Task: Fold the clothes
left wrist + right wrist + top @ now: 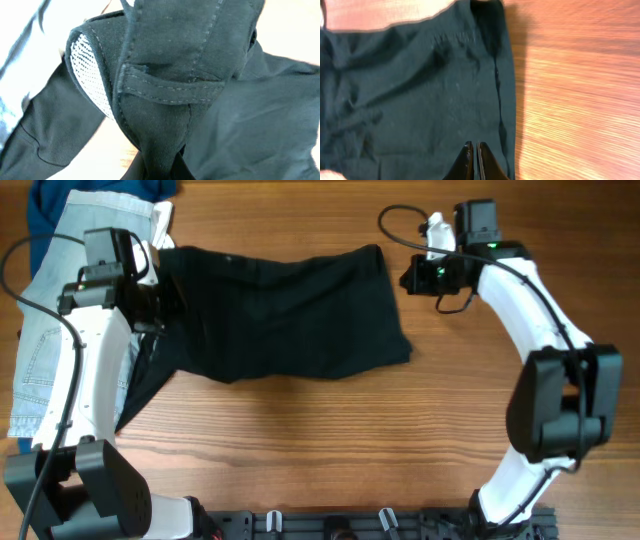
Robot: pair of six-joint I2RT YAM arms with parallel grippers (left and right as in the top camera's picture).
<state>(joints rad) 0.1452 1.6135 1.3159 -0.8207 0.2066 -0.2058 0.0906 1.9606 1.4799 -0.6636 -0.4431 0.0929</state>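
So around the black shorts (290,310): a pair of light-blue denim shorts (45,320) lies along the left side of the wooden table (330,440), partly under the left arm, and some dark blue cloth (55,200) is bunched in the far left corner. The left arm sits right over the denim and over the left end of the black pair, so that end is mostly hidden from overhead.

The black shorts are spread flat-ish across the far middle of the table, wider than deep, with a few soft wrinkles. It's a matte woven fabric. The left wrist view shows a stitched belt loop (170,90) and a white mesh lining (92,75) peeking out where the waistband is turned up.

The left gripper (168,305) is clenched on that waistband end, and the fabric bunches and narrows down toward it. The right gripper (474,146) is by the right edge of the shorts, over the stitched hem (499,75). Its fingers are pressed together, and I can't see any cloth between them.
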